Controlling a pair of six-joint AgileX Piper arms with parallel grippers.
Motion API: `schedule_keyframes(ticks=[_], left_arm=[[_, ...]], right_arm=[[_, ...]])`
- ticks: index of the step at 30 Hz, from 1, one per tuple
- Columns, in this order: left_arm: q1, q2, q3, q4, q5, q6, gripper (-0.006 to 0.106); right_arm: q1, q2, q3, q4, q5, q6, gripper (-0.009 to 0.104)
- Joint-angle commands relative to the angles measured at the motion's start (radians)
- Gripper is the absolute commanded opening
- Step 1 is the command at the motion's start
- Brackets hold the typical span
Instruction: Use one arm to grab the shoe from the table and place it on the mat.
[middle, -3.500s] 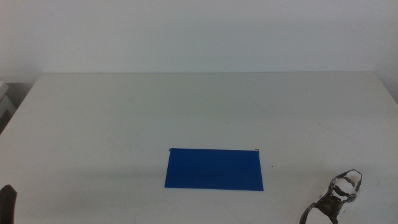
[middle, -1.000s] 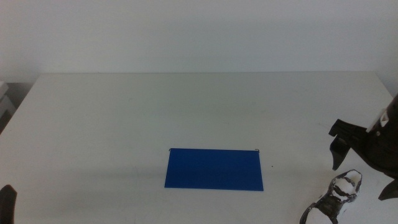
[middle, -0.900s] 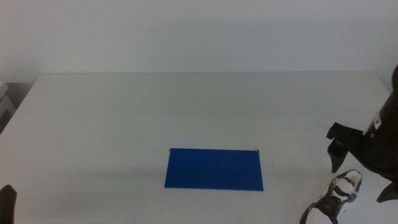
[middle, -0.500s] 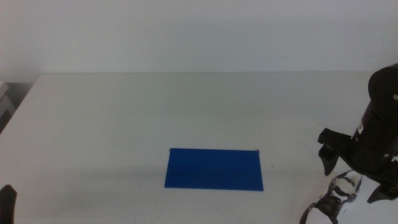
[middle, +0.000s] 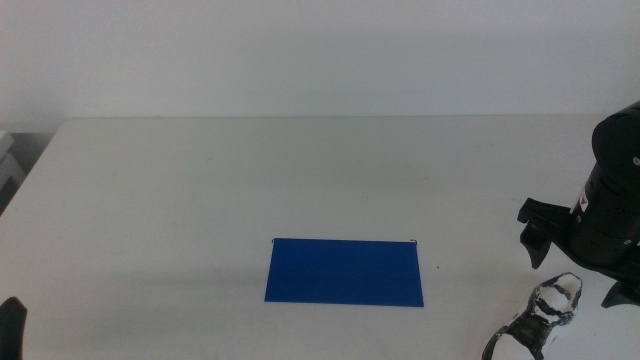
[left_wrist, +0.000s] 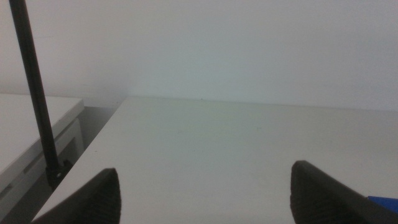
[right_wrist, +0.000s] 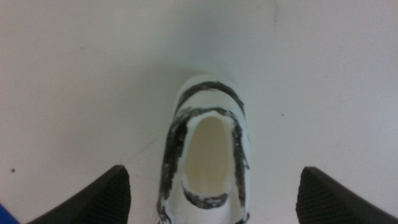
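While the left end effector (left_wrist: 202, 186) waits at the near left corner of the white tabletop (middle: 300, 170), its jaws spread wide with nothing between them, the deep blue mat (middle: 344, 271) lies flat in the middle near the front edge. Right of it, apart from the mat, sits the black-and-white sneaker (middle: 540, 320). The right end effector (middle: 572, 262) hangs directly above the sneaker's opening, jaws spread wider than the shoe, not touching it.

Shoe (middle: 533, 325) toe cut off at frame bottom; right arm (middle: 608, 205) cropped by edge.
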Motion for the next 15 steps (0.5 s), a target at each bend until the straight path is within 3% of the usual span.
schedule_keyframes(ticks=[1,9,15], left_arm=[[-0.004,-0.007,0.005,-0.004,-0.082,-0.003,0.094],[-0.004,-0.007,0.005,-0.004,-0.082,-0.003,0.094],[-0.004,-0.007,0.005,-0.004,-0.082,-0.003,0.094]], right_arm=[[0.000,-0.031,-0.030,-0.034,-0.009,-0.001,0.091],[0.000,-0.011,-0.030,-0.030,0.027,0.163,0.090],[0.000,0.070,-0.030,0.009,0.024,0.134,0.088]])
